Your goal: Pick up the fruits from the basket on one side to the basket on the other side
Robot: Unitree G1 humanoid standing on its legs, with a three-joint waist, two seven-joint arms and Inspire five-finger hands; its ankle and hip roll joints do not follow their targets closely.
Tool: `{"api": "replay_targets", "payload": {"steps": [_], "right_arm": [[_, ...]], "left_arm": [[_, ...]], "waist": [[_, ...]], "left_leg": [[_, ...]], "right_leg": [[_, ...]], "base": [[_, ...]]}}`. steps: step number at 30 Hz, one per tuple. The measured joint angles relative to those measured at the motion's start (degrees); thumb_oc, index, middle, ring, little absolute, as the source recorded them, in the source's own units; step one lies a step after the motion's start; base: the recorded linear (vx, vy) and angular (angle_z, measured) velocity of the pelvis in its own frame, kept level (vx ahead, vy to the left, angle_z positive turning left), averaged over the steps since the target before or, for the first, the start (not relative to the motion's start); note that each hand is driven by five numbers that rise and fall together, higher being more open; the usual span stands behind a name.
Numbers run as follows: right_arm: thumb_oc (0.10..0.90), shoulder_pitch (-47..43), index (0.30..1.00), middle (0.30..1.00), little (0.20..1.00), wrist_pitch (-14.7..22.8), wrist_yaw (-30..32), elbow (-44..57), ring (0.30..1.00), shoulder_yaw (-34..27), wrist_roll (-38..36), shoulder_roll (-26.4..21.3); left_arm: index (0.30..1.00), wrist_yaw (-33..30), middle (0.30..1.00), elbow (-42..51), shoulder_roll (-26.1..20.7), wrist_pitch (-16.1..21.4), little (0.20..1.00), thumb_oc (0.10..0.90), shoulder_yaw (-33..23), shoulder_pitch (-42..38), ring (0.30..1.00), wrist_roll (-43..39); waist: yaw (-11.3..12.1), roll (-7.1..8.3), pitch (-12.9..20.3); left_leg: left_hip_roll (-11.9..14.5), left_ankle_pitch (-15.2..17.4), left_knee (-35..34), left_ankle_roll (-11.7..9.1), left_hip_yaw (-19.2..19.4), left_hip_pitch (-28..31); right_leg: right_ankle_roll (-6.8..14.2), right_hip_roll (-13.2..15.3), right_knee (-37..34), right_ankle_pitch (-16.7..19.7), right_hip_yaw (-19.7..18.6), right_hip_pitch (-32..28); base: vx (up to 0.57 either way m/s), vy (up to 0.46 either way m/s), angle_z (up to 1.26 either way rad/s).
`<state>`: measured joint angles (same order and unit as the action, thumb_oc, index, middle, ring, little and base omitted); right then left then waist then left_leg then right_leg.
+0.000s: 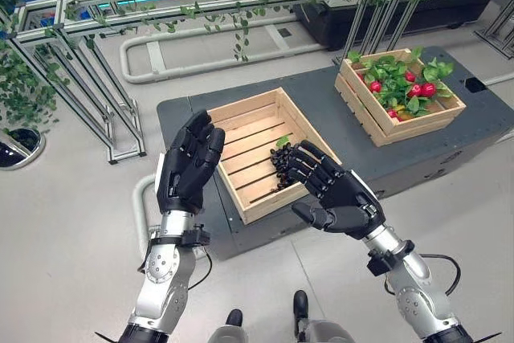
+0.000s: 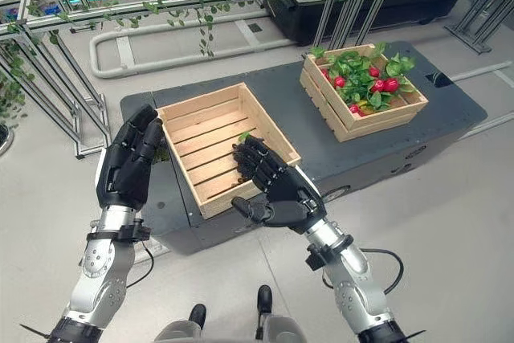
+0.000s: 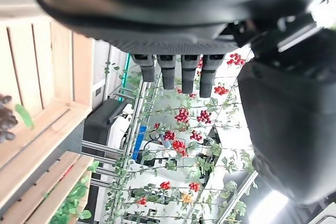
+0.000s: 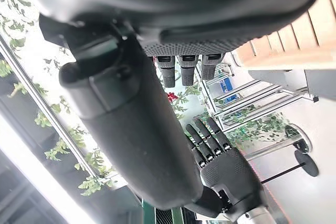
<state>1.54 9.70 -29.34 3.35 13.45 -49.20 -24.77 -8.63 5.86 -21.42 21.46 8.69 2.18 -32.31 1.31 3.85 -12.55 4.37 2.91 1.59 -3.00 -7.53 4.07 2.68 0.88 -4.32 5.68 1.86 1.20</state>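
Lying in the near crate, grapes beside the right hand.

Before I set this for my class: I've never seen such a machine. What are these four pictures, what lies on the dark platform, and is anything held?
This is a humanoid robot with two dark, fingered hands. Two pictures look down from its head; two come from cameras on its wrists, so each hand's bulk looms close. On the dark platform stand two wooden crates. The far crate holds red fruits among green leaves. The near crate holds a dark grape bunch beside the right hand. The left hand is raised at that crate's other side. Both hands are open and hold nothing.
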Motion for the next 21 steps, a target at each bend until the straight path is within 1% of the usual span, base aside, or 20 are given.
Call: {"api": "replay_targets", "payload": {"steps": [2,5,6,8,9,10,11,12,13,14,15,16,18,19,20,21], "right_arm": [[0.800,0.0,0.900,0.900,0.900,-1.0,0.0,0.3,0.900,0.0,-0.8,-0.4],[0.800,0.0,0.900,0.900,0.900,-2.4,0.0,1.0,0.900,0.2,-0.8,-0.5],[0.800,0.0,0.900,0.900,0.900,-2.5,0.0,1.2,0.900,0.3,-0.8,-0.6],[0.800,0.4,0.900,0.900,0.900,-2.6,-0.1,2.1,0.900,0.4,-0.8,-0.6],[0.800,0.4,0.900,0.900,0.900,-2.6,-0.1,2.1,0.900,0.4,-0.8,-0.6],[0.800,0.4,0.900,0.900,0.900,-2.6,-0.1,2.0,0.900,0.4,-0.7,-0.5],[0.800,0.4,0.900,0.900,0.900,-2.6,-0.1,1.7,0.900,0.4,-0.7,-0.5],[0.800,0.5,0.900,0.900,0.900,-2.6,-0.1,1.5,0.900,0.5,-0.8,-0.5],[0.800,0.6,0.900,0.900,0.900,-2.6,-0.1,1.5,0.900,0.5,-0.8,-0.5],[0.800,0.5,0.900,0.900,0.900,-2.6,-0.1,1.5,0.900,0.5,-0.8,-0.2],[0.800,0.5,0.900,0.900,0.900,-2.6,-0.1,1.4,0.900,0.6,-0.8,0.1],[0.800,0.5,0.900,0.900,0.900,-2.7,-0.2,1.4,0.900,0.7,-0.8,0.2],[0.800,0.6,0.900,0.900,0.900,-3.4,-0.2,1.3,0.900,1.1,-0.7,1.2],[0.800,0.6,0.900,0.900,0.900,-3.4,-0.3,0.7,0.900,1.5,-0.7,1.8],[0.800,0.6,0.900,0.900,0.900,-3.4,-0.3,0.1,0.900,2.3,-0.7,2.3],[0.800,0.6,0.900,0.900,0.900,-3.4,-0.3,0.0,0.900,3.0,-0.7,2.1]], "left_arm": [[0.900,-0.1,0.900,1.0,0.0,-0.1,0.900,0.800,-0.2,-0.2,0.900,0.0],[0.900,-0.2,0.900,1.1,0.0,-0.1,0.900,0.800,-0.7,-0.3,0.900,0.0],[0.900,-0.2,0.900,1.1,0.0,-0.1,0.900,0.800,-1.0,-0.3,0.900,0.0],[0.900,-0.2,0.900,1.1,-0.1,-0.1,0.900,0.800,-1.5,-0.4,0.900,-0.1],[0.900,-0.2,0.900,1.1,0.0,-0.1,0.900,0.800,-1.5,-0.5,0.900,-0.1],[0.900,-0.1,0.900,1.1,0.0,-0.1,0.900,0.800,-1.5,-0.4,0.900,-0.2],[0.900,0.0,0.900,1.1,0.1,-0.1,0.900,0.800,-1.4,-0.3,0.900,-0.2],[0.900,0.1,0.900,1.1,0.1,-0.1,0.900,0.800,-1.4,-0.2,0.900,-0.2],[0.900,0.2,0.900,1.1,0.0,-0.1,0.900,0.800,-1.2,-0.2,0.900,-0.1],[0.900,0.6,0.900,1.1,0.0,-0.1,0.900,0.800,-1.2,-0.3,0.900,-0.1],[0.900,0.9,0.900,1.1,0.0,0.0,0.900,0.800,-1.1,-0.3,0.900,0.0],[0.900,0.8,0.900,1.1,0.0,0.0,0.900,0.800,-0.9,-0.3,0.900,0.0],[0.900,0.8,0.900,1.1,0.0,0.0,0.900,0.800,-0.2,-0.3,0.900,0.0],[0.900,0.9,0.900,0.9,0.0,0.0,0.900,0.800,0.0,-0.3,0.900,0.0],[0.900,1.0,0.900,0.7,0.0,0.0,0.900,0.800,0.0,-0.3,0.900,0.0],[0.900,1.1,0.900,0.5,0.0,0.1,0.900,0.800,0.0,-0.3,0.900,0.0]], "waist": [[0.2,0.07,0.0],[0.9,0.17,0.1],[1.2,0.14,0.1],[0.8,0.66,0.1],[0.8,1.02,0.1],[0.8,1.04,0.1],[1.0,1.14,0.1],[1.2,1.17,0.0],[1.2,1.18,0.0],[0.9,1.12,0.1],[0.9,1.14,0.1],[0.8,1.10,0.1],[0.8,1.04,0.0],[0.8,1.00,0.0],[1.0,0.81,0.0],[1.0,0.55,-0.1]], "left_leg": [[0.4,-0.3,0.8,-0.6,0.0,0.2],[-0.2,-0.5,5.0,-0.8,0.0,-1.1],[-0.2,-0.8,5.9,-1.3,0.0,-1.6],[-1.1,-1.1,12.0,-1.8,0.6,-5.2],[-1.4,-2.0,15.1,-3.0,1.3,-7.2],[-1.4,-2.5,16.6,-3.0,2.0,-8.1],[-1.4,-3.3,17.5,-2.3,2.3,-8.4],[-1.7,-2.7,17.5,-1.5,2.4,-8.8],[-2.2,-2.1,16.8,-0.5,2.5,-8.6],[-3.0,-1.4,14.5,0.4,2.9,-8.5],[-3.8,-1.5,9.5,0.4,3.1,-7.7],[-4.2,-1.6,6.3,0.3,3.2,-7.4],[-4.3,-1.7,1.8,0.1,3.2,-7.8],[-3.5,-2.5,-0.8,-1.1,3.3,-8.8],[-2.2,-3.5,-1.9,-2.6,3.4,-10.4],[-1.4,-3.8,-1.9,-3.1,3.8,-11.3]], "right_leg": [[-0.8,-0.6,-0.6,-0.6,0.7,-1.3],[-1.5,-0.3,-0.7,-1.6,0.7,-2.4],[-1.6,-0.7,-0.6,-1.8,0.8,-2.6],[-2.6,-0.3,-0.4,-2.6,1.7,-2.8],[-2.7,-0.3,-0.3,-2.6,1.9,-2.8],[-3.1,-0.2,-0.1,-2.8,2.1,-3.0],[-3.9,-0.1,0.0,-3.2,2.4,-3.4],[-4.0,0.0,-0.1,-3.3,2.7,-3.8],[-4.4,0.2,-0.2,-3.6,3.0,-4.1],[-4.5,0.3,-0.4,-3.7,3.2,-4.3],[-4.5,0.4,-0.6,-3.7,3.2,-4.2],[-4.6,0.4,-0.6,-3.7,3.4,-4.3],[-4.6,0.4,-0.7,-3.9,3.5,-4.7],[-4.3,0.4,-0.7,-4.3,3.5,-5.0],[-4.0,0.4,-0.7,-4.6,3.5,-5.5],[-3.8,0.4,-0.7,-4.8,3.8,-5.8]], "base": [[0.20,-0.349,0.23],[0.08,-0.193,0.12],[0.08,-0.268,0.17],[0.06,-0.194,0.37],[0.08,-0.135,0.41],[0.12,-0.086,0.38],[0.11,-0.041,0.25],[0.11,0.004,0.16],[0.11,0.045,0.15],[0.13,0.073,0.12],[0.12,0.076,0.11],[0.12,0.088,0.06],[0.15,0.116,0.03],[0.20,0.206,-0.03],[0.19,0.212,-0.03],[0.18,0.215,0.00]]}}
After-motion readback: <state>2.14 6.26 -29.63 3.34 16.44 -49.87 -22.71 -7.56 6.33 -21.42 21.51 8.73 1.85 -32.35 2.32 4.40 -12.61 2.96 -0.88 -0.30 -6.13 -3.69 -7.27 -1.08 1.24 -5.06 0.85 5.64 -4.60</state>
